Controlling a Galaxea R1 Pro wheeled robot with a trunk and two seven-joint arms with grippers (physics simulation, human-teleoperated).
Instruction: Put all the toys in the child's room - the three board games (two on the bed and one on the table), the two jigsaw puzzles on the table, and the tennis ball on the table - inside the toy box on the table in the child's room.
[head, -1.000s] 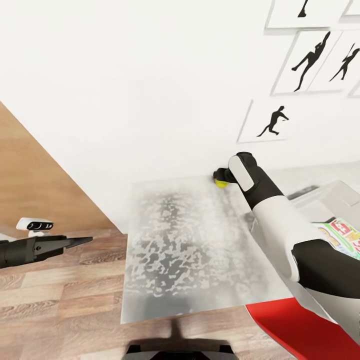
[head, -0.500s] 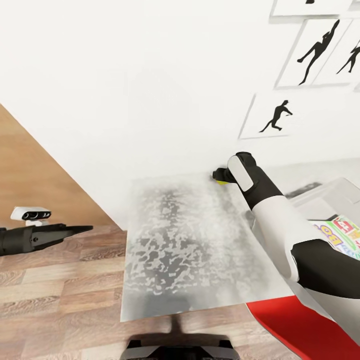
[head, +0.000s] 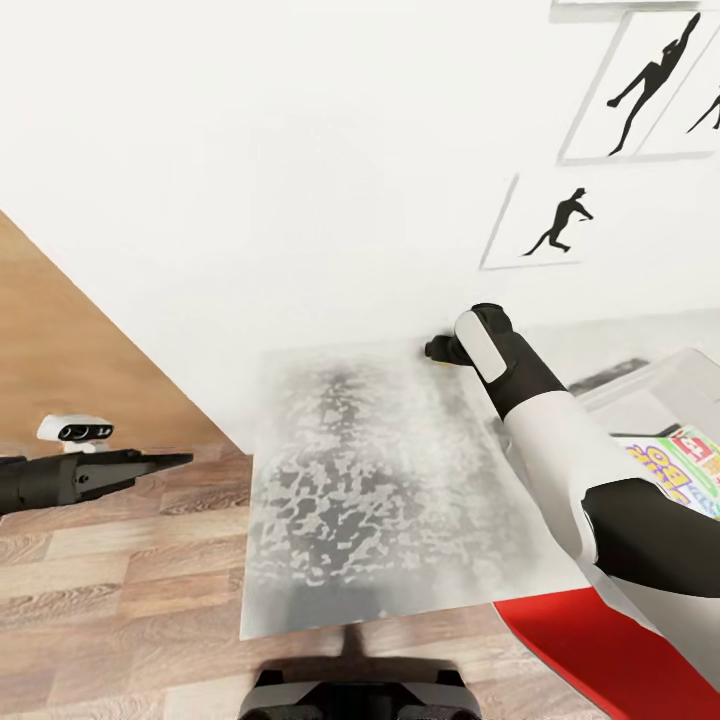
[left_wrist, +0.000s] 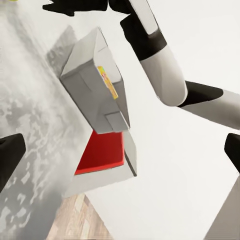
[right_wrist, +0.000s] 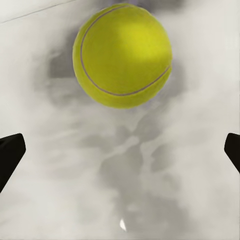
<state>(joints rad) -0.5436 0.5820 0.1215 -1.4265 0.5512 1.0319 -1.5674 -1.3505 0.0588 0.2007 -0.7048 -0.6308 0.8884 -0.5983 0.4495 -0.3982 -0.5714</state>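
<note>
The right gripper (right_wrist: 120, 150) hangs spread wide over the tennis ball (right_wrist: 122, 55) on the table (head: 380, 500). Centre it first, then close gently so it can't roll. The left gripper (left_wrist: 120, 150) is open too

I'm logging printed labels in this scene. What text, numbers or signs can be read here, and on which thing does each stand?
"BO": large blue-and-yellow letters, seen at a tilt and cut off by the right arm, on the board game cover lying in the toy box.
Red and white panel on the same cover: too blurred to read.
Wall pictures: black sports silhouettes, no lettering.
Tennis ball: seam only, no print.
</note>
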